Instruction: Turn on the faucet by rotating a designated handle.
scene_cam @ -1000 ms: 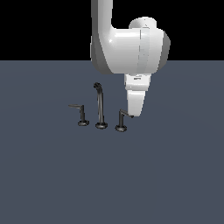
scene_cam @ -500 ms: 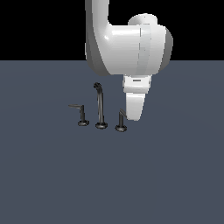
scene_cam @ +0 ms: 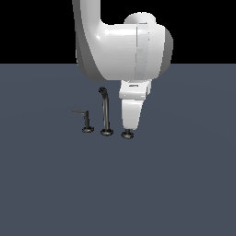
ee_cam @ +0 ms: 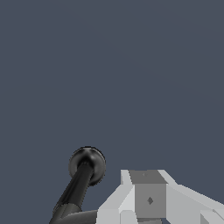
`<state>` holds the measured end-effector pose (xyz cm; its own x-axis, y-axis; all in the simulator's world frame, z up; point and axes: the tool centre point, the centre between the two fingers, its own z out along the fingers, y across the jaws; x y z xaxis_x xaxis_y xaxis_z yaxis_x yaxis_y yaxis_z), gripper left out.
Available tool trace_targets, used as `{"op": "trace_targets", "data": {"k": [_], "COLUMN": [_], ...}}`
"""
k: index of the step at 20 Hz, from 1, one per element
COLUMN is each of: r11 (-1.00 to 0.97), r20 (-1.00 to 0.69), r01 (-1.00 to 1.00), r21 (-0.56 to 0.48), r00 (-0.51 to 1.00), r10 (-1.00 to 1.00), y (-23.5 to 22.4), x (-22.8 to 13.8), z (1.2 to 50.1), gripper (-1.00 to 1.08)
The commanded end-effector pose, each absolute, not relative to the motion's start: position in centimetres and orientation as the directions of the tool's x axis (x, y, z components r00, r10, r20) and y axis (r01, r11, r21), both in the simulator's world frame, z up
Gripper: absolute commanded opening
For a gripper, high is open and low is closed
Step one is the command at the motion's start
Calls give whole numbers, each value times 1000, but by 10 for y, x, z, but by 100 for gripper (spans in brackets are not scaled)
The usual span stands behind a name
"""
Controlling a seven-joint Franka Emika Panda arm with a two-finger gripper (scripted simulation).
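The faucet (scene_cam: 106, 113) stands on the grey floor as three dark pieces. They are a tall curved spout, a slim handle (scene_cam: 85, 120) with a thin lever on the exterior view's left, and the handle (scene_cam: 127, 134) on the right. Only the round base of that right handle shows, because my gripper (scene_cam: 130, 126) hangs straight down over its post. In the wrist view the handle's dark post and round base (ee_cam: 87, 165) lie close beside one pale finger (ee_cam: 148, 199). The lever bar runs off the picture's edge. The fingertips are hidden, so the jaws' state does not show.
The white arm (scene_cam: 122, 46) rises behind the faucet and fills the upper middle of the exterior view. Bare grey floor (scene_cam: 175, 184) stretches around the faucet on all sides.
The gripper has come down and shifted slightly toward the exterior view's left. It now covers the right handle's post, which was visible beside it earlier.
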<state>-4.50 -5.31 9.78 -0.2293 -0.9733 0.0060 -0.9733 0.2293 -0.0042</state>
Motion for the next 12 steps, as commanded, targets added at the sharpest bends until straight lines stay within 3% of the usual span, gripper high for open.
{"op": "trace_targets", "data": {"k": [1, 12], "r11": [228, 194], "r20": [6, 0], "r01": [-974, -981], "r21": [-4, 0], "r00": [-228, -194], "r10": [-974, -981], "y": [-48, 11], "x": [-43, -22], "z": [98, 98], "gripper": [-100, -100]}}
